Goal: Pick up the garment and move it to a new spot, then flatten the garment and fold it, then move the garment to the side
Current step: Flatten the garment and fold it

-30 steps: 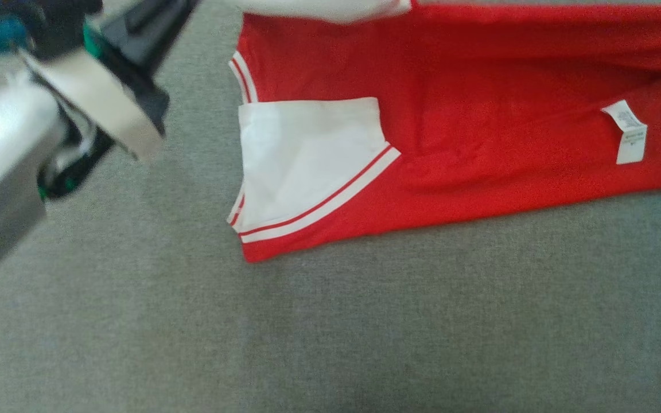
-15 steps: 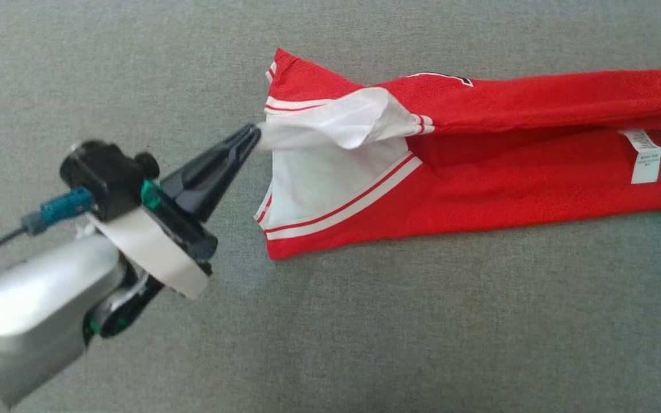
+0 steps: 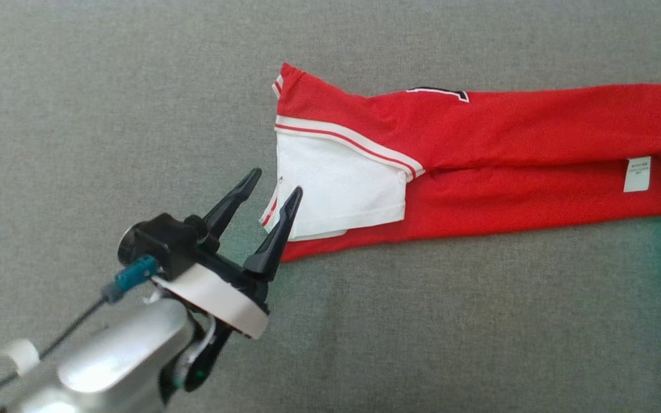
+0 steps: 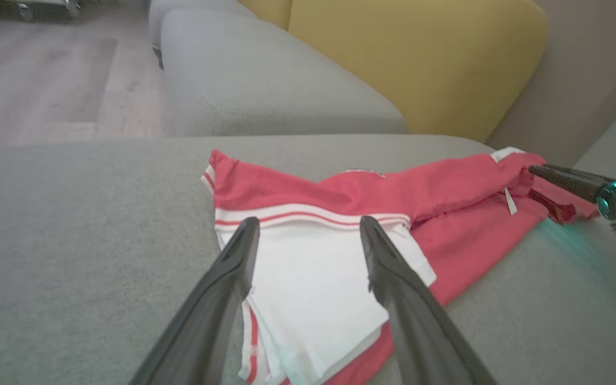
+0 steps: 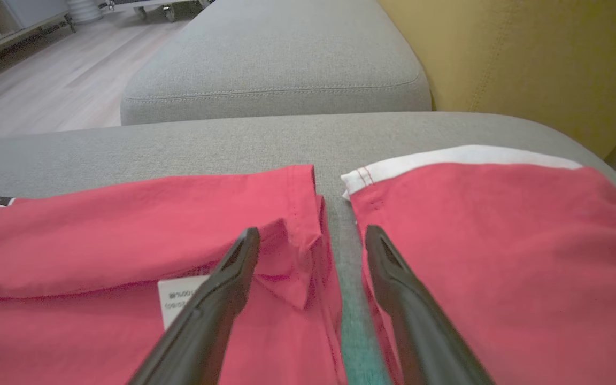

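A red garment (image 3: pixel 508 132) lies folded into a long strip on the grey cushion (image 3: pixel 422 321), with a white panel (image 3: pixel 336 189) edged in red and white stripes at its left end. A white label (image 3: pixel 636 174) shows near its right end. My left gripper (image 3: pixel 276 182) is open and holds nothing, its tips just off the panel's left edge; in the left wrist view the left gripper (image 4: pixel 309 222) frames the panel (image 4: pixel 313 283). My right gripper (image 5: pixel 312 234) is open over the garment's right end (image 5: pixel 99 230), beside the label (image 5: pixel 177 299). The right gripper (image 4: pixel 532 170) also shows in the left wrist view.
A second grey seat cushion (image 4: pixel 265 80) and a yellow backrest (image 4: pixel 420 53) lie beyond the garment. Wooden floor (image 4: pixel 46 80) is past the sofa's edge. Another red part with white trim (image 5: pixel 474 224) lies right of a narrow grey gap.
The left gripper, shut on the white cloth edge half a second ago, has opened, let it go and drawn back. The upper layer now lies folded over. The head camera has shifted.
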{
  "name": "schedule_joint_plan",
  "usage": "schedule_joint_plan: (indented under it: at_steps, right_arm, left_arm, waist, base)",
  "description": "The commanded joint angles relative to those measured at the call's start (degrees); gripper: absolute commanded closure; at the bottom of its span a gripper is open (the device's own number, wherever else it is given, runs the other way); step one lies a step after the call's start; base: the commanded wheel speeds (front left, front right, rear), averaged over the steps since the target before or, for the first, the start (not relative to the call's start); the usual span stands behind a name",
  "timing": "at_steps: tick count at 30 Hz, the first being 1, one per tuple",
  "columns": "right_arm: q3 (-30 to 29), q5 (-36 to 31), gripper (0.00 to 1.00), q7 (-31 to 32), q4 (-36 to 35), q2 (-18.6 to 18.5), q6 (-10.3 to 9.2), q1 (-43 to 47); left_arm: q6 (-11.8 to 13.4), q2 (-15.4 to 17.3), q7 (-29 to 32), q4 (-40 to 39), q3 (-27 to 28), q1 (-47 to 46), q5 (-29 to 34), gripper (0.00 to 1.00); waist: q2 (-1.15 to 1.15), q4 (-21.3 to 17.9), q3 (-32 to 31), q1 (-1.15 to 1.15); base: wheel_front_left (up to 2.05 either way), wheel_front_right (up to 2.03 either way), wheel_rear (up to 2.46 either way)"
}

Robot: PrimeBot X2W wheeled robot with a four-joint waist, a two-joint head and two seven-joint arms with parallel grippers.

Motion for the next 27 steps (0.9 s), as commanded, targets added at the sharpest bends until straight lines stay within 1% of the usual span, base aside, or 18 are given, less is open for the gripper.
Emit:
schedule_joint_plan:
  at_steps: [1,4,6,9,12,14,15,17,19,22,24,27]
  right_arm:
    - [-0.88,-0.45,0.0,-0.99,-3.02,-0.26,-0.04,2.41]
    - [-2.98,-0.95,0.0,-0.96,-5.66,2.77,-0.04,5.63]
    - [-4.27,-1.12,0.0,-0.43,-6.69,4.75,-0.04,6.84]
    - [-6.24,-2.32,0.0,0.6,-6.59,6.64,-0.04,7.12]
    - [-8.81,-2.88,0.0,1.7,-4.59,8.48,-0.04,5.44]
    - [-10.46,-4.27,0.0,2.57,-2.42,8.96,-0.04,3.94]
    - [-12.53,-6.12,0.0,3.53,0.31,9.28,-0.04,2.36]
    - [-15.08,-8.44,0.0,4.44,3.36,9.34,-0.04,1.0]
    - [-17.64,-10.97,0.0,5.2,6.43,9.37,-0.04,-0.07]
    - [-19.95,-14.19,0.0,7.2,10.32,9.8,-0.04,-0.75]
    - [-19.81,-14.6,0.0,8.57,12.21,10.12,-0.04,-0.89]
    - [-18.81,-13.02,0.01,10.71,14.1,10.61,-0.04,-1.17]
  left_arm:
    - [1.92,-0.31,-0.69,-0.96,5.89,1.3,2.86,0.0]
    - [6.43,-4.66,-0.7,-0.76,13.97,8.17,9.91,0.0]
    - [8.62,-7.59,-0.71,-1.19,18.94,12.88,15.13,0.0]
    - [10.67,-11.59,-0.71,-2.07,24.47,19.0,23.02,0.0]
    - [11.45,-15.2,-0.71,-3.06,28.59,24.3,29.43,0.0]
    - [11.03,-17.48,-0.71,-3.65,30.72,27.28,32.36,0.0]
    - [10.2,-19.39,-0.71,-4.1,32.48,29.71,34.83,0.0]
    - [8.76,-20.93,-0.72,-4.28,33.67,31.52,36.67,0.0]
    - [7.31,-21.99,-0.72,-4.13,34.78,32.75,38.23,0.0]
    - [5.56,-23.18,-0.72,-3.79,36.71,34.04,39.97,0.0]
    - [4.53,-23.82,-0.72,-3.64,38.02,34.57,40.96,0.0]
    - [3.19,-24.69,-0.72,-3.48,39.76,35.28,42.26,0.0]
  waist:
    - [-0.01,0.32,-0.97,0.0]
    - [-0.01,0.71,-2.44,0.0]
    - [-0.01,1.12,-3.28,0.0]
    - [-0.01,2.3,-4.58,0.0]
    - [-0.01,3.77,-5.78,0.0]
    - [-0.01,4.89,-6.46,0.0]
    - [-0.01,5.98,-6.96,0.0]
    - [-0.01,7.1,-7.29,0.0]
    - [-0.01,7.86,-7.55,0.0]
    - [-0.01,8.27,-7.93,0.0]
    - [-0.01,8.36,-8.18,0.0]
    - [-0.01,8.16,-8.53,0.0]
  base:
    - [0.0,0.0,0.0]
    - [0.0,0.0,0.0]
    - [0.0,0.0,0.0]
    - [0.0,0.0,0.0]
    - [0.0,0.0,0.0]
    - [0.0,0.0,0.0]
    - [0.0,0.0,0.0]
    - [0.0,0.0,0.0]
    - [0.0,0.0,0.0]
    - [0.0,0.0,0.0]
    - [0.0,0.0,0.0]
    - [0.0,0.0,0.0]
